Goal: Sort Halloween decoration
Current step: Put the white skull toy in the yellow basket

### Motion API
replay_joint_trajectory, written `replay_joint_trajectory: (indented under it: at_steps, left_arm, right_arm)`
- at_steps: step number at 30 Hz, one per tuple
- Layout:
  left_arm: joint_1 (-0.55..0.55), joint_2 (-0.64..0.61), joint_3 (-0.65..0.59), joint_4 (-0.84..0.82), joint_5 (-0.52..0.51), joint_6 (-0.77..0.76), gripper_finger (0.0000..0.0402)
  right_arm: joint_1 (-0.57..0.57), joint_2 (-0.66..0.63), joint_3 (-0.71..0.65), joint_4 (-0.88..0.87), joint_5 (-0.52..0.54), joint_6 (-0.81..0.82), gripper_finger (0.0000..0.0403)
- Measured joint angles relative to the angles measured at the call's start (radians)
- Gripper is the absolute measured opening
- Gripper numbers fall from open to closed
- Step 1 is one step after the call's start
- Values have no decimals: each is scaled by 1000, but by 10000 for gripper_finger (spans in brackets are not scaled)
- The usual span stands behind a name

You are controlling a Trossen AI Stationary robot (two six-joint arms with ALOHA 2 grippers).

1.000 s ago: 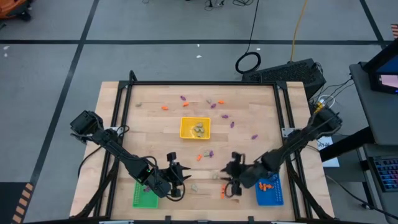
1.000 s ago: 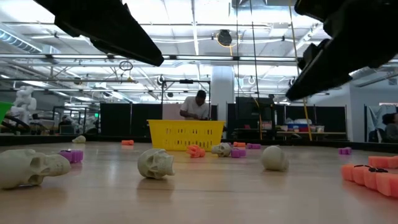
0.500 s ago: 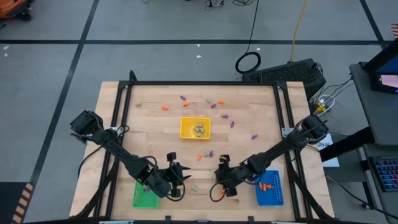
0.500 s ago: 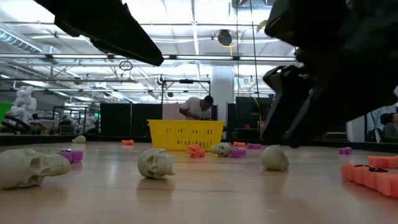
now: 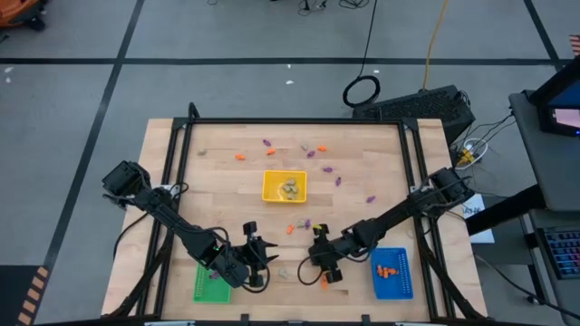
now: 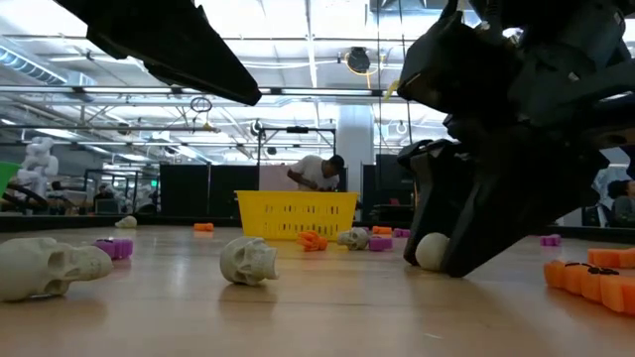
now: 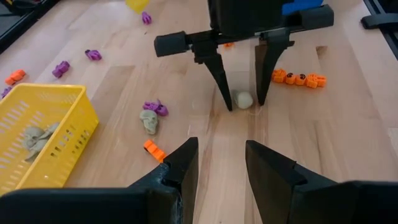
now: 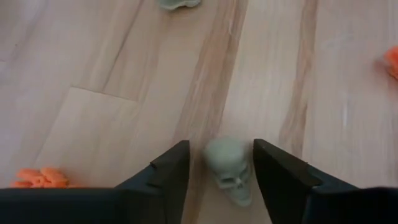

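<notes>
Down low, right end effector (image 8: 217, 171) open astride pale moulded skull (image 8: 229, 168), smooth wood-grain table (image 8: 112, 68)

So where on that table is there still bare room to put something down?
Bare wood lies left of the yellow tray, out to the table's left frame, and along the right side above the blue tray. It is crowded in front, where both grippers work, and behind the yellow tray among scattered trinkets.

A yellow tray (image 5: 285, 186) sits near the middle of the wooden worktop (image 5: 227, 199). A green tray (image 5: 210, 288) lies at the near edge toward the left corner, a blue tray (image 5: 392, 273) toward the right corner. Beyond the far edge, a person (image 6: 316, 173) bends over something.
</notes>
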Motion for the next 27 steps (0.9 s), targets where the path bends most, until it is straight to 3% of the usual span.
replay_joint_trajectory:
  at_steps: [13,18,23,27]
  left_arm:
    - [0,0,0,0,0,1,132]
    - [0,0,0,0,0,1,132]
    - [0,0,0,0,0,8,132]
    - [0,0,0,0,0,8,132]
  right_arm:
    - [4,-68,-5,-27,5,-11,51]
    - [7,-134,-5,-20,5,20,49]
    - [37,-289,-5,-31,13,-25,51]
    - [80,-448,-5,-121,103,-60,51]
